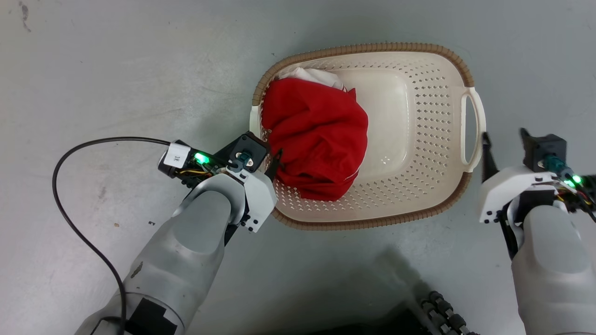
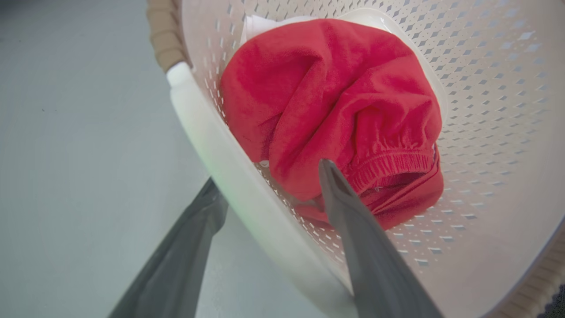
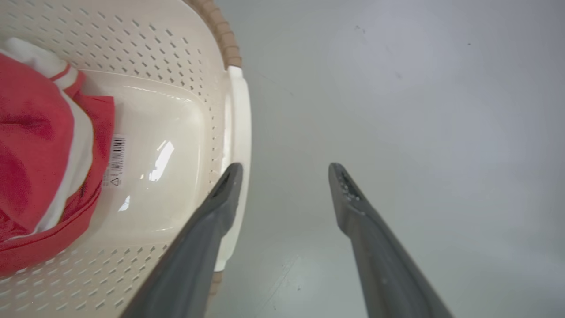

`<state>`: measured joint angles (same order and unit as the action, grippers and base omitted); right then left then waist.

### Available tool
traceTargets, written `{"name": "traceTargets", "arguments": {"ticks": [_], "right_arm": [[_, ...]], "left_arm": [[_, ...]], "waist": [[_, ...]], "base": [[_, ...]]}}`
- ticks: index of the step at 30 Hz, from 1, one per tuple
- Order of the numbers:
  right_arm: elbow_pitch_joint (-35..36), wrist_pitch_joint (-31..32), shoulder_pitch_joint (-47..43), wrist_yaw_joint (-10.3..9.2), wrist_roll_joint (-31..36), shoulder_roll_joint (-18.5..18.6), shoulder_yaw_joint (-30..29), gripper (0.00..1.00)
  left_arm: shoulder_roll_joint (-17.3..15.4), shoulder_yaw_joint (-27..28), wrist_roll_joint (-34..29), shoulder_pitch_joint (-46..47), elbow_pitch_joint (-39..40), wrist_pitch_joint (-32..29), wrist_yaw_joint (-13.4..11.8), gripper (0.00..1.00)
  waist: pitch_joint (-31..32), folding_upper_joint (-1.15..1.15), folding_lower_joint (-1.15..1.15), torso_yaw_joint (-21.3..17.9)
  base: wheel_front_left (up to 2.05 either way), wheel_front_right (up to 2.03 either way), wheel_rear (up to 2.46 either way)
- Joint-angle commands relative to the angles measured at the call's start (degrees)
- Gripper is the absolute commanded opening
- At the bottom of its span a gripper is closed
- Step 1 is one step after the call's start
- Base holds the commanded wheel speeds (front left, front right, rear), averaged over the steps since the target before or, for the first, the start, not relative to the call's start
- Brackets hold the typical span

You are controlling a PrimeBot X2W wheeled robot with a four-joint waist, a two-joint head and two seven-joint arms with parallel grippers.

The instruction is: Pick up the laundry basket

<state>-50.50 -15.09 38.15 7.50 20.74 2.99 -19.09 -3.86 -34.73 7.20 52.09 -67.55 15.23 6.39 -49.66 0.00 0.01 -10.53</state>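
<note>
You're on a plain grey floor (image 1: 116, 70), no furniture on it. The laundry basket (image 1: 419, 83) sits flat on it, centre-right in the head view, long side running left to right between your two arms. A bunched red garment (image 1: 316, 135) fills the basket's left half, with a bit of white cloth (image 1: 312, 74) sticking out at its far edge; the right half shows bare cream bottom. Your left hand (image 2: 269, 176) is open and straddles the basket's white left handle (image 2: 207, 132): the outer finger (image 2: 185, 256) is below and outside the handle over the floor, and the inner finger (image 2: 353, 221) is inside the basket with its tip against the red garment. No clamp on the handle. Your right hand (image 3: 286, 167) is also open, just outside the white right handle (image 1: 479, 121); one fingertip overlaps the handle's edge and the other is over bare floor. A black cable (image 1: 58, 186) loops across the floor left of your left arm. A small barcode sticker (image 3: 117, 154) is on the basket bottom beside the garment.
</note>
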Motion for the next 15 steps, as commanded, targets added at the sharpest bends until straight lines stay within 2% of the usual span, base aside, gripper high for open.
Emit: {"name": "traceTargets", "arguments": {"ticks": [1,8,15], "right_arm": [[-0.4,-0.1,1.6,-0.02,0.1,-0.2,0.6,1.0],[-3.5,-0.1,2.7,-0.04,-0.3,-0.1,2.2,1.0],[-8.4,-0.1,4.1,-0.04,1.3,-0.1,1.2,1.0]], "left_arm": [[-0.5,-0.1,-0.1,0.0,-0.5,-0.1,-0.3,1.0],[-0.2,-0.9,-0.2,1.1,-0.6,-0.1,-0.4,1.0],[0.1,-1.7,-0.1,1.6,0.1,-0.1,-0.6,1.0]], "waist": [[0.0,0.0,-0.01,0.0],[-1.0,0.0,-0.01,0.2],[-1.9,0.0,-0.01,0.9]], "base": [[0.0,0.0,0.0],[0.0,0.0,0.0],[0.0,0.0,0.0]]}}
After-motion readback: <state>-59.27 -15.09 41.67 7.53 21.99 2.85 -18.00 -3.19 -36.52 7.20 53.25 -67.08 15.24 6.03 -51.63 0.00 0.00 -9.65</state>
